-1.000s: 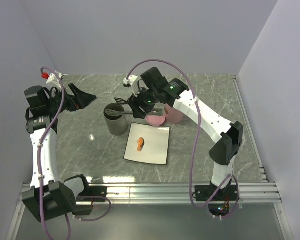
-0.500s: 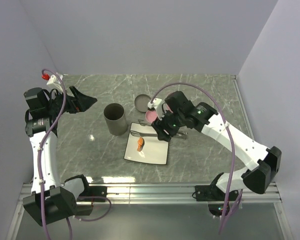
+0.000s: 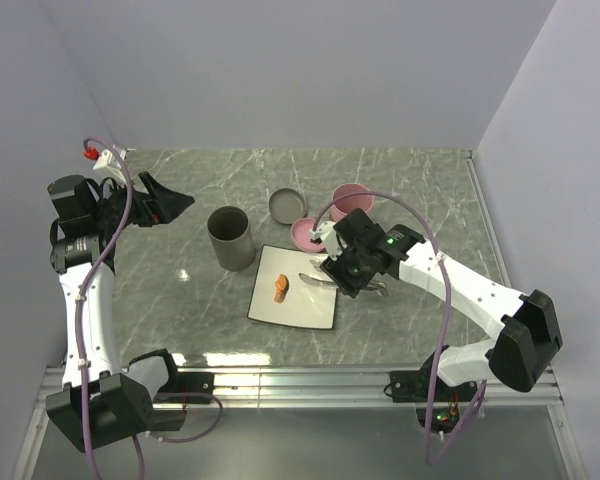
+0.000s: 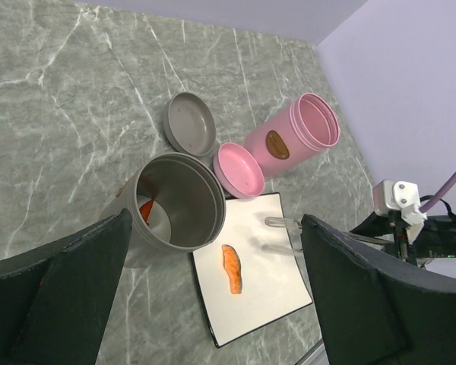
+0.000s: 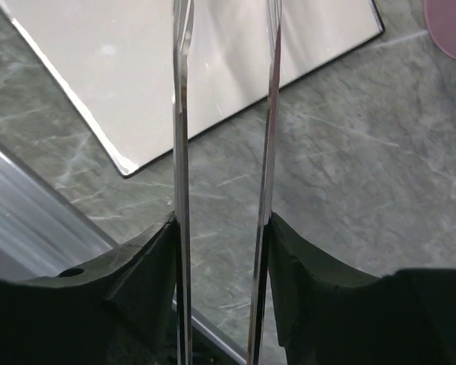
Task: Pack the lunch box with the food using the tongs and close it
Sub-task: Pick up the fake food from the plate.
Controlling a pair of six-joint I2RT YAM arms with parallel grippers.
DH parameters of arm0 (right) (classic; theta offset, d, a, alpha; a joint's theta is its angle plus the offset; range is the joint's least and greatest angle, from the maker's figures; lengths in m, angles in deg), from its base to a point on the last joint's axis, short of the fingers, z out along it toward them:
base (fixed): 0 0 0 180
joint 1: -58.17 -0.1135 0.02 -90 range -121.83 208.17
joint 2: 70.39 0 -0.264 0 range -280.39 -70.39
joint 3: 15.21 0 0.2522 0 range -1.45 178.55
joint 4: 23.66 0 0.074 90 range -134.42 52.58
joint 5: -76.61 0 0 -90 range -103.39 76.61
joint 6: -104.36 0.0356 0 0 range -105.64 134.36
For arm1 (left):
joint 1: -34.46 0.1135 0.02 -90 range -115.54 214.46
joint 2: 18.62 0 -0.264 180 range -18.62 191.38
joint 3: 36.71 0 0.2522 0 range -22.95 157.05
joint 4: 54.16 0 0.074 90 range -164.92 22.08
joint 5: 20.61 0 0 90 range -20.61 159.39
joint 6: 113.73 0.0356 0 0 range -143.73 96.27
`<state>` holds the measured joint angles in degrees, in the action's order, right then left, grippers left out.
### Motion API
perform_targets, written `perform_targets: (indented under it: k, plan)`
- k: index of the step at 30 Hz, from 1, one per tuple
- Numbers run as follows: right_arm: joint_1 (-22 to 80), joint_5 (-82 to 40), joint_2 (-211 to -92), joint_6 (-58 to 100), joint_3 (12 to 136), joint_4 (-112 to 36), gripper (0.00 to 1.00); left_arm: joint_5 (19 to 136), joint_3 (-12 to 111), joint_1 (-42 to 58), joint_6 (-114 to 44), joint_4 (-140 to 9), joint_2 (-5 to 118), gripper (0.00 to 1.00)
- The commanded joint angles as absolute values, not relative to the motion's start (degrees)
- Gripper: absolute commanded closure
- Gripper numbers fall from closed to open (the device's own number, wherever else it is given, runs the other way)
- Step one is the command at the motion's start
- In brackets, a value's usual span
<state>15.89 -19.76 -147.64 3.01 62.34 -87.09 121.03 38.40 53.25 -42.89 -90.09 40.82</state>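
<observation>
An orange food slice (image 3: 280, 288) (image 4: 232, 268) lies on the left half of the white square plate (image 3: 310, 305) (image 4: 270, 296). The grey round lunch box tub (image 3: 230, 238) (image 4: 178, 201) stands open just left of the plate, with an orange-red bit (image 4: 146, 209) inside. My right gripper (image 3: 342, 272) (image 5: 222, 228) is shut on the silver tongs (image 3: 310, 277) (image 5: 181, 114), one finger on each arm. The tong tips (image 4: 281, 223) hover over the plate's right part, apart from the slice. My left gripper (image 3: 165, 200) (image 4: 215, 228) hangs open, high at the far left.
A grey lid (image 3: 285, 205) (image 4: 190, 123) and a pink lid (image 3: 308, 233) (image 4: 239, 169) lie behind the plate. A pink round container (image 3: 352, 198) (image 4: 296, 135) stands open to the right of them. The table's metal rail (image 5: 30, 198) runs along the near edge.
My right arm swung from above the grey tub and pink parts toward the near right, bringing the tongs over the plate's right side. Its jaws squeezed the tongs narrower. The left arm stayed put.
</observation>
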Motion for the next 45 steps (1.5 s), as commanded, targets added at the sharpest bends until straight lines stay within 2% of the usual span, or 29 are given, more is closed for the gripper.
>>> perform_targets:
  k: [1,11,23,34,45]
  plan:
    - [16.42,-14.45,-145.88,3.64,61.92,-82.43,0.47,122.56,39.28,53.53,-43.07,-88.66,39.92,0.01]
    - [15.37,-22.35,-146.15,2.15,64.29,-81.99,0.49,122.3,39.11,53.53,-42.98,-88.49,39.66,0.01]
    - [4.66,-24.11,-149.4,-0.76,69.39,-83.04,0.51,122.48,39.28,53.53,-42.89,-88.75,40.27,0.01]
    - [1.13,-22.88,-155.29,-0.93,71.85,-82.95,0.59,122.3,39.1,53.53,-42.63,-88.84,40.09,0.01]
    - [1.13,-20.51,-156.35,-0.05,67.55,-81.46,0.68,121.95,38.58,53.44,-42.63,-88.66,40.09,0.0]
